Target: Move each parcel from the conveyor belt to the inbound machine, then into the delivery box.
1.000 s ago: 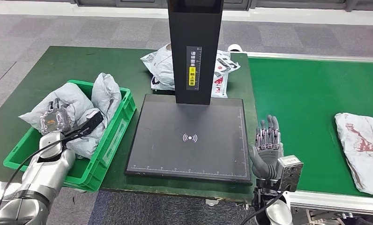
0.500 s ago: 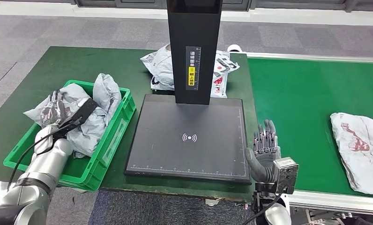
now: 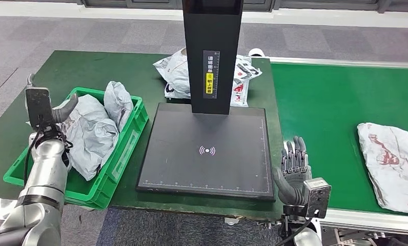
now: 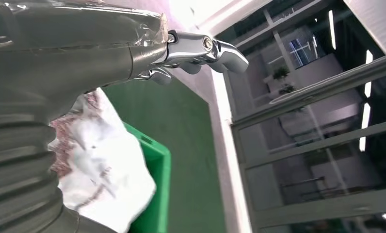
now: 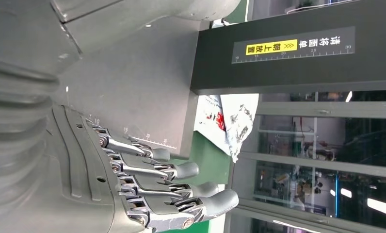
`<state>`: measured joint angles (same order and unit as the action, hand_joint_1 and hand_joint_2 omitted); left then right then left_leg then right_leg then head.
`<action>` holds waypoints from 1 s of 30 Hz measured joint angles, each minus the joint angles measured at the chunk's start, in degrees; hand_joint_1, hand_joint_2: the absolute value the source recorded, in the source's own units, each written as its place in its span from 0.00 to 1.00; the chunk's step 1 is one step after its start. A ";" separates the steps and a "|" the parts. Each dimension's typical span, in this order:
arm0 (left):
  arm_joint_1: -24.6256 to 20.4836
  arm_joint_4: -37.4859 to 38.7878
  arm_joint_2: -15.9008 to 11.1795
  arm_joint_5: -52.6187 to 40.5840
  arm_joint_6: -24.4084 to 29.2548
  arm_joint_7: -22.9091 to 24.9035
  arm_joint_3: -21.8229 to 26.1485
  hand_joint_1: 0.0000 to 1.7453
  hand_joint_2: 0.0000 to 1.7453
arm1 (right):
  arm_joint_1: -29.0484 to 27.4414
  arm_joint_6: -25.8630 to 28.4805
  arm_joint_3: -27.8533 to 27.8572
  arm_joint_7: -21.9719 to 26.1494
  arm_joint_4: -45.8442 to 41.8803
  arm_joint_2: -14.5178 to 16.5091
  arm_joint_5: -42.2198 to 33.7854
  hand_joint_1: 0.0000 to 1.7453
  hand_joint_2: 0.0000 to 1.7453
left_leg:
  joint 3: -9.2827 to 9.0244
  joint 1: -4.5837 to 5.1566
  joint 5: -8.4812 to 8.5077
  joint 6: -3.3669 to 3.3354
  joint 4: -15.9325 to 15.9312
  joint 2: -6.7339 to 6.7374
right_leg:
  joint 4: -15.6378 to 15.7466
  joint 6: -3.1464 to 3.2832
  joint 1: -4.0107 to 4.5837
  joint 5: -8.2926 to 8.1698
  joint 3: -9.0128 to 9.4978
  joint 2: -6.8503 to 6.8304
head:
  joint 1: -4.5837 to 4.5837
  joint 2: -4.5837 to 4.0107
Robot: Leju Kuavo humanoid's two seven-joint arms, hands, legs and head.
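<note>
A white parcel with red print [image 3: 391,164] lies on the green conveyor belt [image 3: 335,102] at the right. Grey parcels [image 3: 92,130] [image 4: 99,160] fill the green delivery box [image 3: 133,136] [image 4: 154,194] on the left. My left hand [image 3: 44,110] [image 4: 201,48] is raised over the box's far left rim, fingers straight, holding nothing. My right hand [image 3: 294,166] [image 5: 147,179] stands with fingers spread and empty at the front right corner of the inbound machine's black platform [image 3: 207,148] [image 5: 133,97], left of the belt parcel.
The machine's black column [image 3: 213,51] [image 5: 297,53] rises from the platform's back edge. Several white and grey parcels [image 3: 174,72] [image 5: 225,121] are piled on the green table behind it. The table's front edge runs just below the platform.
My left hand has lifted off the grey parcels in the box and swung up to the left, empty. The belt parcel has shifted slightly left. My right hand sank a little.
</note>
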<state>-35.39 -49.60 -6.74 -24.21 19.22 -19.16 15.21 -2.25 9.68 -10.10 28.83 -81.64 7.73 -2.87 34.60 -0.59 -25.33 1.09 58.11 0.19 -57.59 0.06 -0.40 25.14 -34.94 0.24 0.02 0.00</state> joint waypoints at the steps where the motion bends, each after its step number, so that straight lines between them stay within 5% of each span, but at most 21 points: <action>1: 0.09 -0.46 0.07 2.34 -1.03 -0.44 0.08 0.00 1.00 | 0.12 0.01 0.00 0.00 0.07 -0.06 -0.08 0.00 1.00 | 0.00 0.00 0.00 0.00 0.00 0.00 | 0.00 0.00 0.00 0.00 0.00 0.00 | 0.00 0.00; 7: 1.30 -3.81 0.49 16.53 -7.96 -1.86 -0.87 0.00 1.00 | 1.56 0.43 0.85 -0.06 1.20 -0.59 -0.29 0.00 1.00 | -0.02 0.00 0.01 0.01 0.01 -0.02 | -0.01 0.00 0.00 0.00 0.00 -0.02 | 0.00 0.00; 15: 2.19 -4.19 1.63 14.87 -7.06 -1.03 -6.96 0.00 1.00 | 2.81 1.03 3.34 -1.53 2.92 -0.80 2.34 0.00 1.00 | -0.01 0.03 0.00 0.00 0.01 -0.05 | 0.00 0.00 -0.02 0.00 0.02 -0.06 | 0.00 0.00; 22: 4.22 -5.78 5.88 23.75 -20.68 -7.56 -11.03 0.00 1.00 | 6.48 3.44 6.68 -2.37 6.89 -1.51 7.31 0.00 1.00 | -0.01 0.05 0.00 -0.01 0.02 -0.09 | 0.01 -0.01 -0.07 -0.01 0.05 -0.09 | 0.00 0.00; 25: 5.94 -6.66 9.31 24.59 -22.79 -10.92 -15.18 0.00 1.00 | 9.14 8.32 8.37 -2.36 10.71 -2.16 12.06 0.00 1.00 | -0.01 0.09 0.00 -0.06 0.05 -0.13 | 0.03 -0.08 -0.17 -0.04 0.06 -0.11 | 0.00 0.00; 30: 8.21 -6.03 15.67 23.34 -20.76 -16.26 -24.38 0.00 1.00 | 13.29 24.44 11.56 -3.75 18.87 -3.74 27.04 0.00 1.00 | 0.02 0.21 -0.07 -0.26 0.09 -0.19 | 0.06 -0.22 -0.29 -0.05 0.07 -0.15 | 0.00 0.00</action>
<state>-27.18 -55.63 8.93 -0.87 -1.54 -35.42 -9.18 11.05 34.11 1.46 25.08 -62.77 3.99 24.17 34.62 -0.37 -25.39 0.83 58.21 0.00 -57.53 -0.16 -0.69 25.09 -34.86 0.09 0.02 0.00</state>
